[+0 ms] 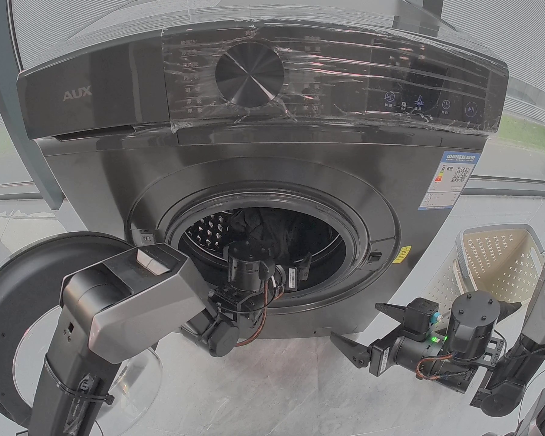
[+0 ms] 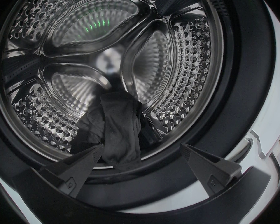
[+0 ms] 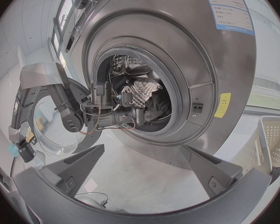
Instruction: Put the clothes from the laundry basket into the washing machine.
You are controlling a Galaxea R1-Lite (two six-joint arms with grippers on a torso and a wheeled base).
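Lying in the drum (image 2: 183,78), clothes (image 2: 119,131) sit just beyond left gripper (image 2: 141,146).

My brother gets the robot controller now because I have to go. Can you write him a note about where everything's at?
Left pincer: open, holding nothing, at the mouth of the drum.
Right pincer: open, empty, above the floor between the washing machine and the laundry basket.
Black garment: in the drum, one end draped over the front lip.
Done: door open, that garment in.
To do: nudge the garment fully inside; check the basket, whose visible part looks empty.
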